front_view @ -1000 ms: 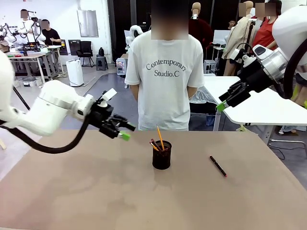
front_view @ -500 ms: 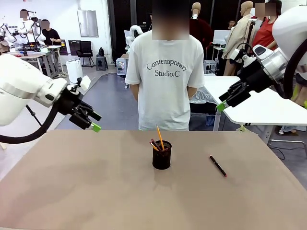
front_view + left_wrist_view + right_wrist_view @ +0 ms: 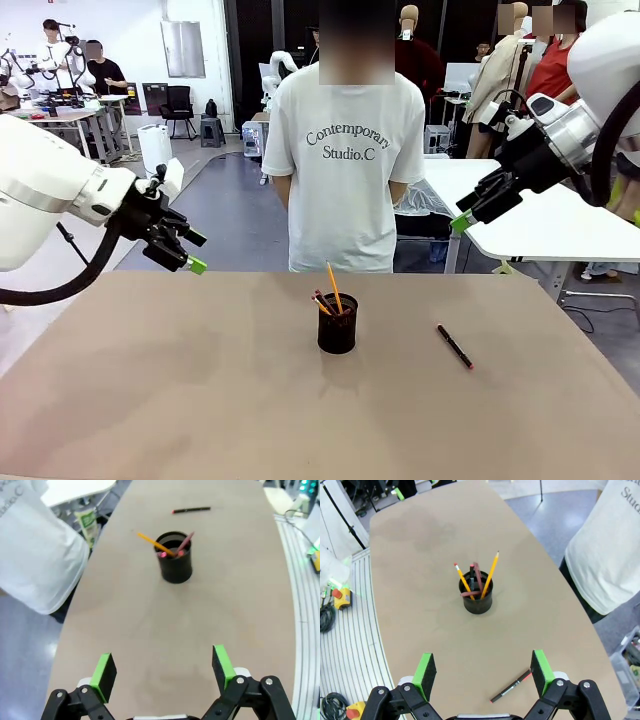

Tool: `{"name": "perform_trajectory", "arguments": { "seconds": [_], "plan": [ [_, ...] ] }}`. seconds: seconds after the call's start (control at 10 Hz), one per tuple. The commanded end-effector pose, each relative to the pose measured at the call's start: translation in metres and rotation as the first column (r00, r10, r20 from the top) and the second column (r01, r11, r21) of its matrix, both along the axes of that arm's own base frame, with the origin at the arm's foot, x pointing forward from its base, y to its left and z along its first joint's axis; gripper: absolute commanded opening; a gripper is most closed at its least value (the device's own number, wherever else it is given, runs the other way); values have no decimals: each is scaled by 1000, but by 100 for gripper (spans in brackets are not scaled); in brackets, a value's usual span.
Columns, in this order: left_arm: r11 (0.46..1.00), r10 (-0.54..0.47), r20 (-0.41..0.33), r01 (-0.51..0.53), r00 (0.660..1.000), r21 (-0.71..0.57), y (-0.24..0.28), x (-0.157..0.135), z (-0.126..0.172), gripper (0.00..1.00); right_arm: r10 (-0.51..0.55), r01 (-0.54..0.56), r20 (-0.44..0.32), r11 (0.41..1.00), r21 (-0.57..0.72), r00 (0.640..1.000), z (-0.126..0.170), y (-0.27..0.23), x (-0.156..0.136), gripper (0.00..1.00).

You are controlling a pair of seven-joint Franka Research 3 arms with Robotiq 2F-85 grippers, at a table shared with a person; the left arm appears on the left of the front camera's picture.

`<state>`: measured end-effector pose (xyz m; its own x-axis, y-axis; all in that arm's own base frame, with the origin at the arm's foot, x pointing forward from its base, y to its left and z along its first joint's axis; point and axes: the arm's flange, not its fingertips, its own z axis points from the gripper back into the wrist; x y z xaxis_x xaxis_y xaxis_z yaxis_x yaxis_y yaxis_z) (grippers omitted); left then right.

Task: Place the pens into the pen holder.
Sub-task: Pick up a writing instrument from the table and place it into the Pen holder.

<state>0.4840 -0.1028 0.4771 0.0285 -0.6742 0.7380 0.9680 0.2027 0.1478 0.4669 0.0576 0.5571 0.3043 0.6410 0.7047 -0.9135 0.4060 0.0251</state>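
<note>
Pens are split between two spots. A yellow-orange pen [image 3: 333,287] and a reddish-brown pen [image 3: 321,301] lean inside the pen holder [image 3: 337,328], which stands upright near the middle of the worktop [image 3: 180,400]. The black pen [image 3: 454,346] with the red tip lies flat on the worktop, well apart from the holder on its right, so it looks like the piece left to place.

The left gripper [image 3: 197,252] hangs above the worktop's far left edge, jaws spread and empty, probably parked there to keep clear of the holder. The right gripper [image 3: 463,212] is raised off the far right side, likewise released and carrying nothing. It is on the lying pen's side, so it seems the natural one to fetch it. Because that pen lies flat, the pickup likely calls for a low pinch across its thin shaft.

A person [image 3: 345,150] stands at the far edge behind the holder.
</note>
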Motion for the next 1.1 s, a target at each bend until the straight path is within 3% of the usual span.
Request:
{"name": "perform_trajectory", "arguments": {
  "seconds": [0.0,1.0],
  "plan": [
    [999,33,4,-33,999,16,4,2,3,100,1,-1,-1,1000,6,1000,1,0,0,100],
    [999,33,4,-33,999,16,4,2,3,100,1,-1,-1,1000,6,1000,1,0,0,100]
  ]
}}
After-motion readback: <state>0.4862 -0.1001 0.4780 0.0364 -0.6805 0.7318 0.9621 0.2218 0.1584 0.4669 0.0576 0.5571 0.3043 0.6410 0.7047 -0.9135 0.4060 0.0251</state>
